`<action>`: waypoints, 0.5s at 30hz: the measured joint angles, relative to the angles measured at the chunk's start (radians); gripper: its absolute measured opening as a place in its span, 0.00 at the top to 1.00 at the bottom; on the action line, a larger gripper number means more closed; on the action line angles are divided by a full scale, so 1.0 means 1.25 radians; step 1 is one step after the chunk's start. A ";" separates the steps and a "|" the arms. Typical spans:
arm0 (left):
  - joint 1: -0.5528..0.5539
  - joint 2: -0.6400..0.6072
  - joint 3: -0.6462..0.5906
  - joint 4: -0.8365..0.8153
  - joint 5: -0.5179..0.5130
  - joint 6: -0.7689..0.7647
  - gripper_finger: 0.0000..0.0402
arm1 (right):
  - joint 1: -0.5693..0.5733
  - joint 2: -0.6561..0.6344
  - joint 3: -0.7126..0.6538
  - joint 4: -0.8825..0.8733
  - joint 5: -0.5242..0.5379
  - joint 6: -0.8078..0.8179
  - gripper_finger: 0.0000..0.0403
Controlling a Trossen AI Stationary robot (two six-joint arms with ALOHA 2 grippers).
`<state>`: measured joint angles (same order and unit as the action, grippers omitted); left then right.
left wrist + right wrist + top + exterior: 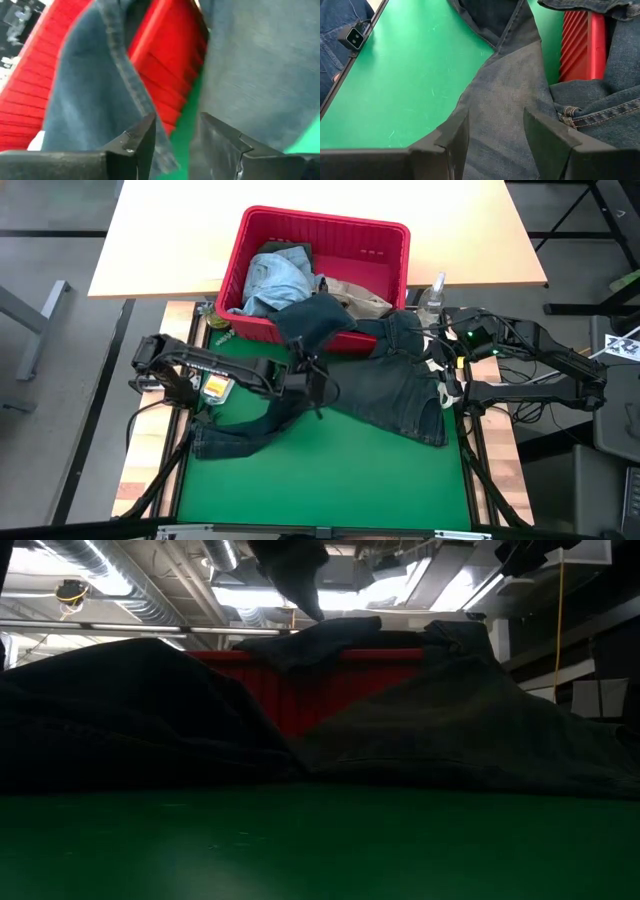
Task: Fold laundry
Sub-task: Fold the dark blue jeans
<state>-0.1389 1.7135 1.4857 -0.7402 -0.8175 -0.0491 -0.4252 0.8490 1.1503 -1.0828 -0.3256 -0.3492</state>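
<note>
High view shows the dark navy jeans (385, 385) spread over the green desk (330, 480) before the red basket (325, 240), left wrist view its hand (175, 145) parted beside denim, right wrist view its hand (495, 135) wide above jeans.

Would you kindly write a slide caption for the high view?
Dark navy jeans spill from a red basket onto the green mat, left gripper and right gripper at either side.
</note>
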 joint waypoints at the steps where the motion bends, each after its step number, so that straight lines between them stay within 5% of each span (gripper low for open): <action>1: -0.006 0.000 0.000 -0.011 0.000 -0.013 0.64 | 0.000 0.000 0.000 0.000 0.000 0.000 0.54; 15: -0.015 0.008 0.000 -0.084 0.078 -0.149 0.64 | 0.000 0.000 0.000 0.000 0.000 0.000 0.54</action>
<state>-0.1574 1.7229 1.4857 -0.8457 -0.7203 -0.2351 -0.4252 0.8490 1.1503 -1.0828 -0.3258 -0.3492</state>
